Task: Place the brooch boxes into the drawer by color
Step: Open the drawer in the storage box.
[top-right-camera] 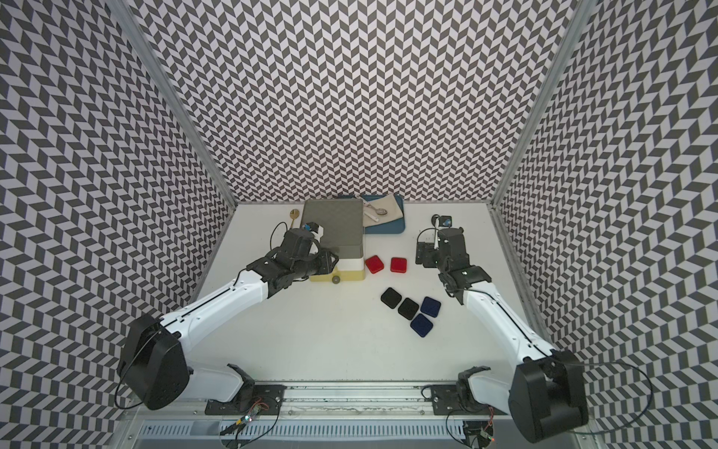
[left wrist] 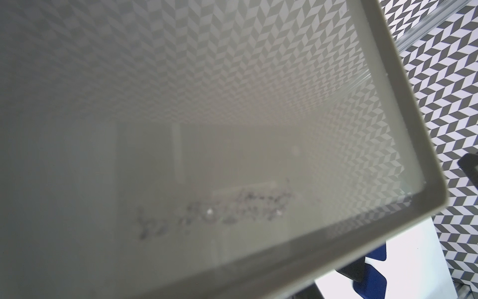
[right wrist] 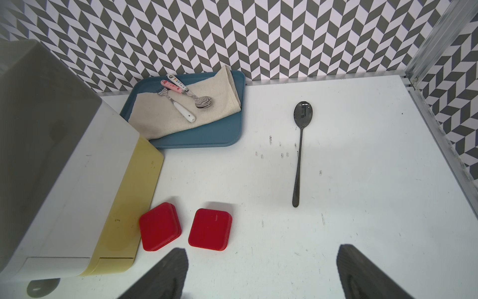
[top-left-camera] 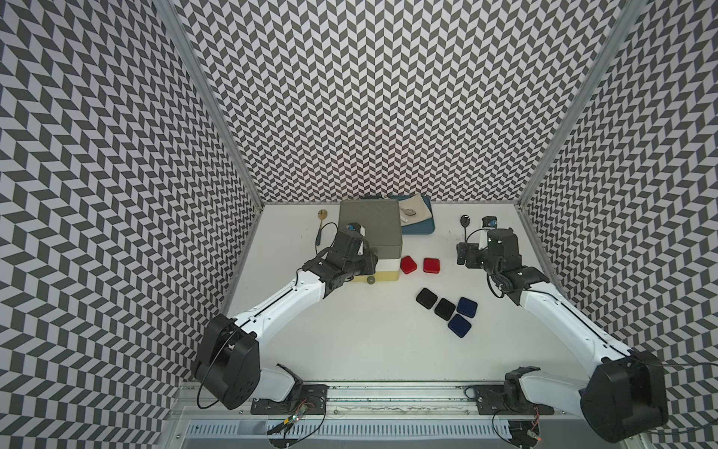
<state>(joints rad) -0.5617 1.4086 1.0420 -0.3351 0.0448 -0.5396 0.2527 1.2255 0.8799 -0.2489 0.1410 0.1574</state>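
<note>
Chevron-patterned walls close in the white tabletop (top-left-camera: 349, 342) on three sides. The three-tier drawer unit (top-left-camera: 369, 227) stands at the rear, and we judge all tiers shut. All six boxes lie outside it.

The left end effector (top-left-camera: 365, 261) is at the unit's front, by the upper tiers. Its wrist hides the fingers, so we cannot tell whether they are apart or clamped on a knob. The right end effector (right wrist: 261, 259) hangs wide apart and empty near the black spoon (right wrist: 300, 155).

Hazards:
- A pull may drag the whole unit rather than one tier. That would shove the red brooch boxes (top-left-camera: 408, 264), the nearer of which lies just beside the yellow tier.
- The black brooch boxes (top-left-camera: 426, 298) and dark blue brooch boxes (top-left-camera: 467, 306) lie close together in one cluster, which leaves little finger room.

Clearance:
- Bare tabletop lies ahead of the unit for drawer travel, except where the left arm crosses it.
- The blue tray (top-left-camera: 417, 229) crowds the unit's rear corner.
- The gold spoon (top-left-camera: 322, 214) lies between the unit and the left wall.
</note>
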